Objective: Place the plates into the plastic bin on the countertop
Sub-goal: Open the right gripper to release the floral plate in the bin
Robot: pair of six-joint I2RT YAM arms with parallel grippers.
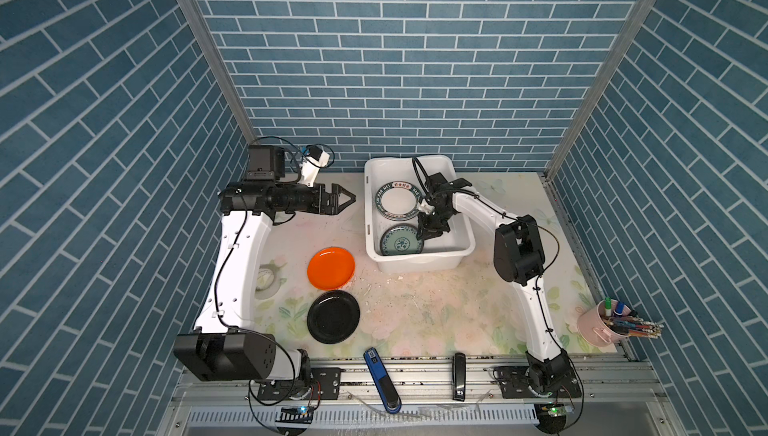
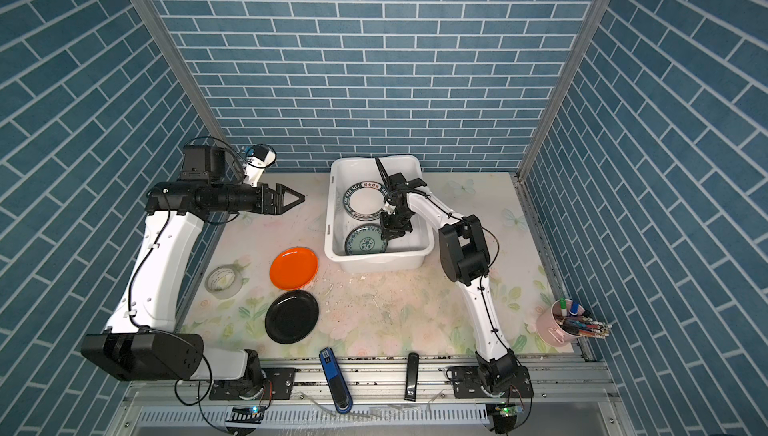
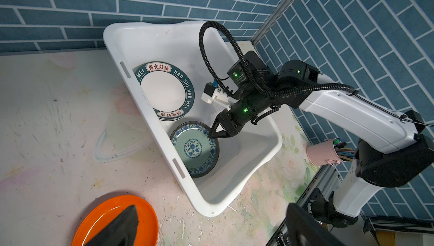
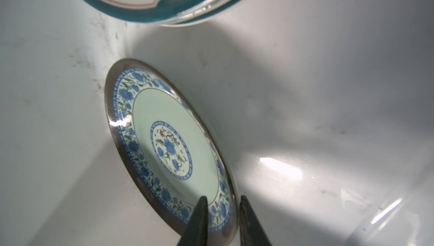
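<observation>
Right claw (image 4: 222, 200) was down inside the bin (image 1: 415, 265), its two tips straddling the rim of the small teal plate (image 4: 169, 144). The tips stood slightly apart, and I couldn't tell whether they were pinching the rim or had let go. That plate was tilted, leaning on the bin's left wall near the front corner, with its lower edge on the bin floor. The lettered plate (image 1: 397, 201) sat on top of a stack toward the back of the bin, just beside the teal one. Two plates were left out on the bench (image 1: 436, 309): the orange plate (image 1: 331, 268) and the black plate (image 1: 333, 316). Both lay flat, nearly touching each other, left of the bin and toward the front. Left claw (image 1: 345, 200) was spread wide and empty, held at a downward slant above the bench and pointing at the bin's left wall. The orange plate lay below it and toward the front, and the black one was further front again. Both were round, so no long axis mattered. My read: the left arm was clearly nearer to both. The right arm would have to lift out over the bin wall and cross the middle, so the orange plate looked like the left arm's pick, taken at the rim.
</observation>
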